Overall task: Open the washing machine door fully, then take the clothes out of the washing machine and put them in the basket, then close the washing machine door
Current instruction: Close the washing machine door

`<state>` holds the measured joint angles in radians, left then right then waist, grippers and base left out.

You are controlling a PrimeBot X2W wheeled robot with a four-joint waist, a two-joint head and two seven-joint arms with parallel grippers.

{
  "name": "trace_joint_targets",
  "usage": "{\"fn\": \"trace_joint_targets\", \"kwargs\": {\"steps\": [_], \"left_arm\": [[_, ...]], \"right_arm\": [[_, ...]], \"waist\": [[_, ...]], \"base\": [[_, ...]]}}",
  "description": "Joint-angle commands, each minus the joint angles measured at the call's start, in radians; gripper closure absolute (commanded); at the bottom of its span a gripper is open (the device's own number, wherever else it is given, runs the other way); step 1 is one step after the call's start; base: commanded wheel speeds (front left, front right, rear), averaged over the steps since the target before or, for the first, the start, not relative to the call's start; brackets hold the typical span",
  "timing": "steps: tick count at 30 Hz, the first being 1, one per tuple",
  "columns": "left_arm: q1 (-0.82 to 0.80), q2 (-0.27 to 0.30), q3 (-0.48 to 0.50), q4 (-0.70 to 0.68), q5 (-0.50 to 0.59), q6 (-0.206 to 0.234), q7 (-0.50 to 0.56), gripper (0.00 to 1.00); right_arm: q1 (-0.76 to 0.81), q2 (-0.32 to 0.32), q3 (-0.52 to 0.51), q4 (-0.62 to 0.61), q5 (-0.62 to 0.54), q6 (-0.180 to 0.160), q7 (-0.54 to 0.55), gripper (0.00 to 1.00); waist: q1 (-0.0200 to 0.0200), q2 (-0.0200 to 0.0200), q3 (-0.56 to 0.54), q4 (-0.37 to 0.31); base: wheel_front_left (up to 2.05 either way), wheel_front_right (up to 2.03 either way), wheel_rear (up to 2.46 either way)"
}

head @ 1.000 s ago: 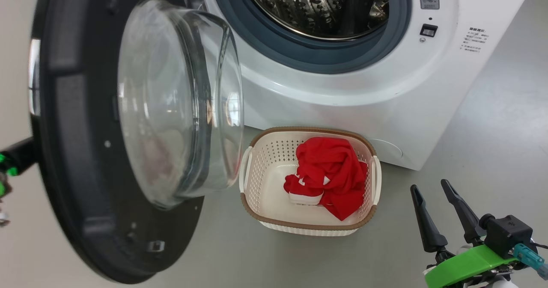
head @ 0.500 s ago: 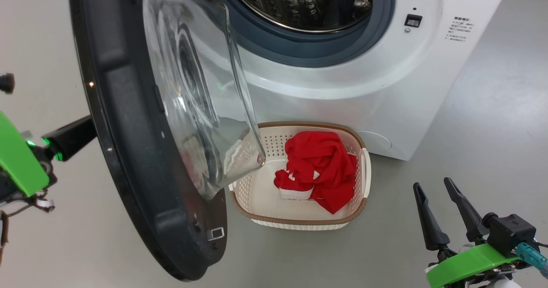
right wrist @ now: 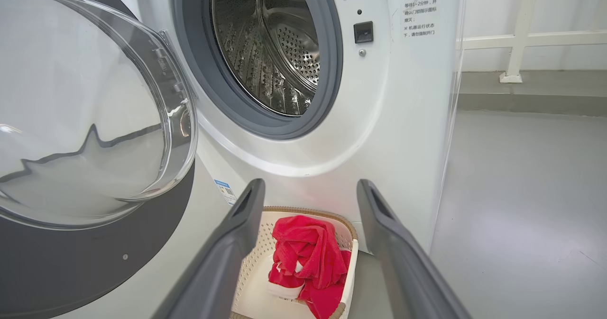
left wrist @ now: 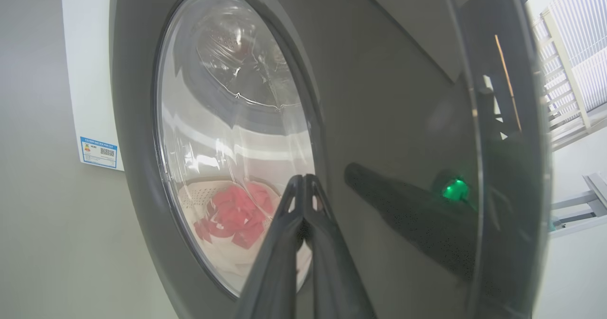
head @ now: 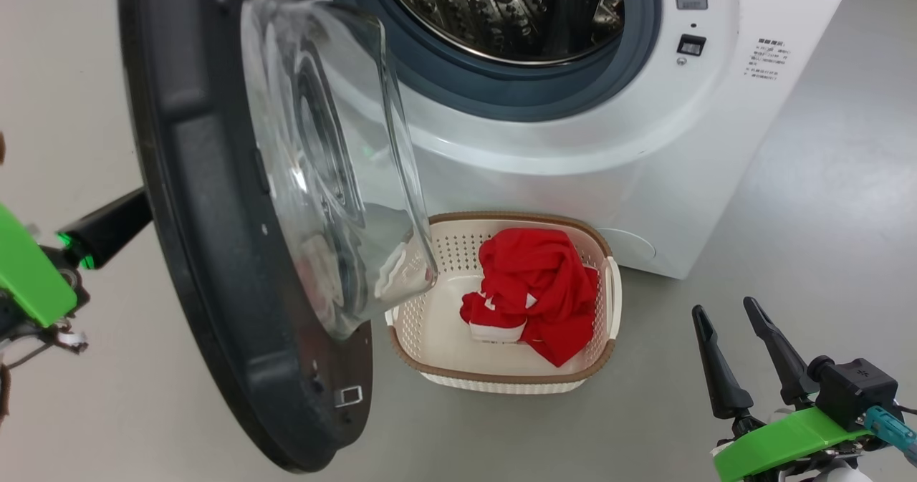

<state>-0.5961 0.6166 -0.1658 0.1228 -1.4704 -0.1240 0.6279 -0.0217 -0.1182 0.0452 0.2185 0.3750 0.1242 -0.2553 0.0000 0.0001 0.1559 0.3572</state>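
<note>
The washing machine door (head: 208, 217) stands partly open at the left, its glass bowl (head: 322, 167) towards the washing machine (head: 573, 160). The steel drum (head: 501, 9) looks empty. On the floor in front sits the basket (head: 494, 218), with the red clothes (head: 537, 292) inside. My left gripper (left wrist: 303, 181) is shut and empty, its tips close to the door's glossy outer face (left wrist: 389, 96); whether they touch is unclear. At the lower right, my right gripper (head: 723, 310) hangs open and empty above the floor, pointing at the basket (right wrist: 348, 262) and the clothes (right wrist: 308, 257).
Grey floor spreads to the right of the machine and around the basket. A white railing (right wrist: 517, 39) and a low kerb stand behind the machine on the right. The door's lower edge (head: 315, 425) hangs just left of the basket.
The door has swung from wide open partway towards the machine, with my left arm behind it. The head view has shifted too. My right gripper has stayed put.
</note>
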Motion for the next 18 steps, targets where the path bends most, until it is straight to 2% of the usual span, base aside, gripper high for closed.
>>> {"fn": "trace_joint_targets", "kwargs": {"steps": [1,16,18], "left_arm": [[-0.012,0.062,0.042,-0.011,0.001,-0.007,-0.013,1.0],[0.162,0.073,0.005,0.04,0.027,-0.007,-0.2,1.0],[0.187,0.074,-0.002,0.049,0.033,-0.007,-0.231,0.96]], "right_arm": [[-0.013,-0.002,0.024,-0.023,-0.009,0.007,-0.006,0.0],[0.026,-0.002,0.032,-0.019,-0.002,0.007,-0.006,0.0],[0.031,-0.002,0.033,-0.019,-0.001,0.007,-0.006,0.0]], "waist": [[0.0,-0.0001,-0.008,0.004],[0.0,-0.0001,-0.074,0.028],[0.0,-0.0001,-0.079,0.029]], "base": [[0.0,0.0,0.0],[0.0,0.0,0.0],[0.0,0.0,0.0]]}}
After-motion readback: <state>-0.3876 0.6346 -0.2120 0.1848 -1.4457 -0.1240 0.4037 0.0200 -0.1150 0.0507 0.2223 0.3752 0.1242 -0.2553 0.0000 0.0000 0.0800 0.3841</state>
